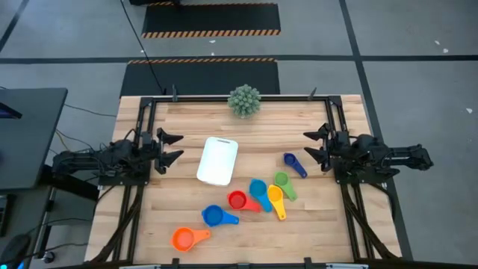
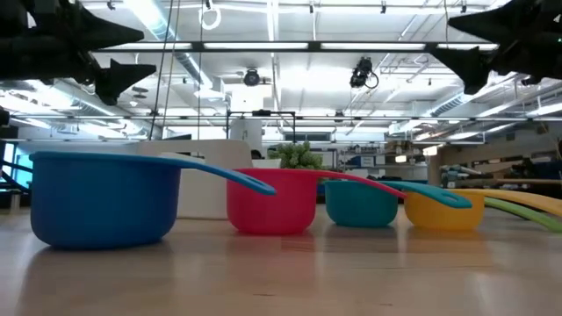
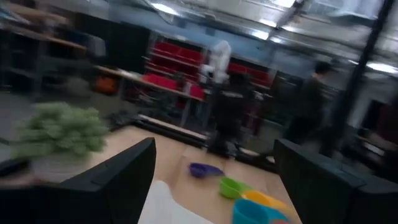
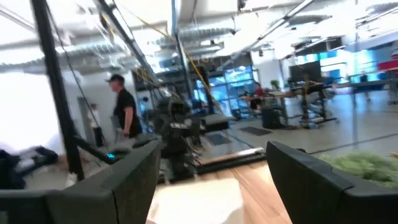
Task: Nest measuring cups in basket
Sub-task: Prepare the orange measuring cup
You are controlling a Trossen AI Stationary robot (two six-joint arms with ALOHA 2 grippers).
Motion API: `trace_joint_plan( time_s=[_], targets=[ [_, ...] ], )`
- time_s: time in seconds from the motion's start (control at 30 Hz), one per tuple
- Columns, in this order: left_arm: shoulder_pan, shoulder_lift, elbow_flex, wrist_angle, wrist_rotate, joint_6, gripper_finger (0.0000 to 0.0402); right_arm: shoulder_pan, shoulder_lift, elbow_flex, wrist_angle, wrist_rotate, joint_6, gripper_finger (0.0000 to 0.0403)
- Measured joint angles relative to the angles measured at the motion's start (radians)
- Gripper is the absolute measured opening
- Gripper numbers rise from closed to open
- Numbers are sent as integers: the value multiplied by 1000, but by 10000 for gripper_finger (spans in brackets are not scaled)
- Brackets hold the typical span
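The white basket [image 1: 217,161] rests flat on the table's middle and also shows in the low view [image 2: 204,180]. Several measuring cups lie on the table nearer the front: orange [image 1: 184,238], blue [image 1: 215,217], red [image 1: 238,200], light blue [image 1: 258,189], yellow [image 1: 275,197], green [image 1: 283,182] and dark blue [image 1: 293,162]. My left gripper [image 1: 173,147] hovers open at the table's left side, raised above the wood and left of the basket. My right gripper [image 1: 314,145] hovers open at the right side, beside the dark blue cup. Neither touches anything.
A spiky green ball plant [image 1: 244,100] stands at the table's far edge. Dark metal frame rails [image 1: 146,134] run along the left and right sides. A person [image 4: 124,109] stands in the room beyond the table. Bare wood lies between the basket and the cups.
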Motion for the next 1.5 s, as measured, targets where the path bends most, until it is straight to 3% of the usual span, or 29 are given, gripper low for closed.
trace_joint_plan(
  time_s=[0.17,0.27,0.47,0.87,1.03,1.5],
  targets=[
    [0,0,0,4,337,118,330,0,0,0,12,-37,36,299],
    [-2,0,0,4,395,171,330,0,7,0,18,-37,38,299],
    [-2,45,0,52,249,201,330,0,76,0,40,-11,10,299],
    [-15,337,125,85,203,204,309,30,338,64,156,-60,-30,299],
    [-85,485,183,80,180,152,289,59,460,76,222,-58,-44,299],
    [-350,893,424,-15,-102,77,262,156,691,77,448,-5,-116,299]
  ],
)
